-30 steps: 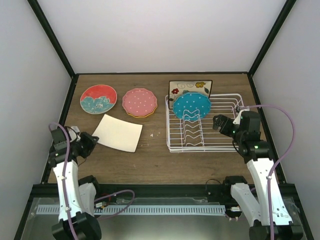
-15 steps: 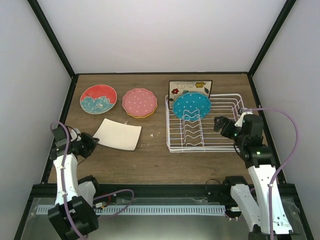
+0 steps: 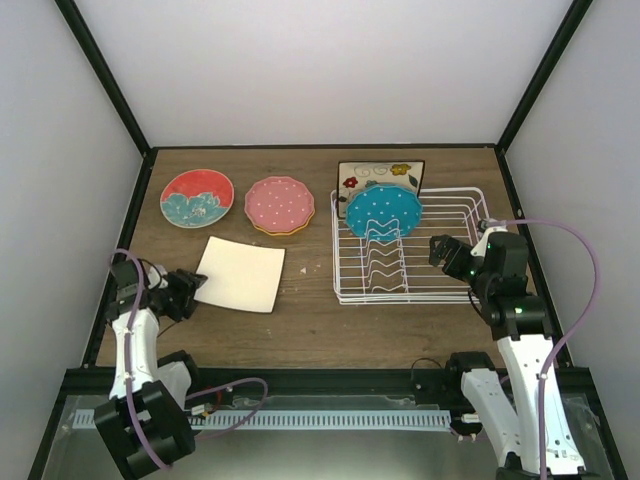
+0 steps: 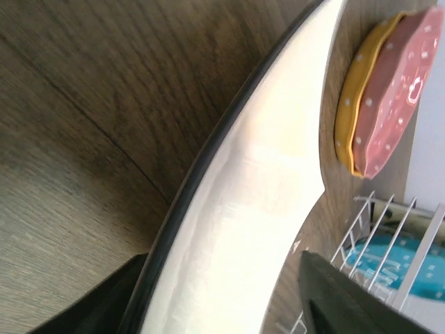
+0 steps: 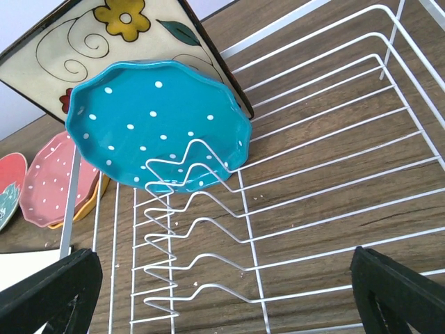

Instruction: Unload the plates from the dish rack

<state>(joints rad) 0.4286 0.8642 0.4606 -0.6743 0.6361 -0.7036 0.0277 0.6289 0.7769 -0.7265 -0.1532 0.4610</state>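
Four plates lie on the table (image 3: 320,325) at left (red-and-teal plate (image 3: 197,198), pink dotted plate (image 3: 280,203) stacked on the orange plate (image 4: 351,111), and the plain cream plate (image 3: 240,275) between the left gripper (image 3: 192,295) fingers, clamped or not I cannot tell), while the blue dotted plate (image 3: 383,211) and floral plate (image 3: 375,172) stand in the dish rack (image 3: 400,297) at its far left, the right gripper (image 3: 440,256) spread empty at the rack's near right.
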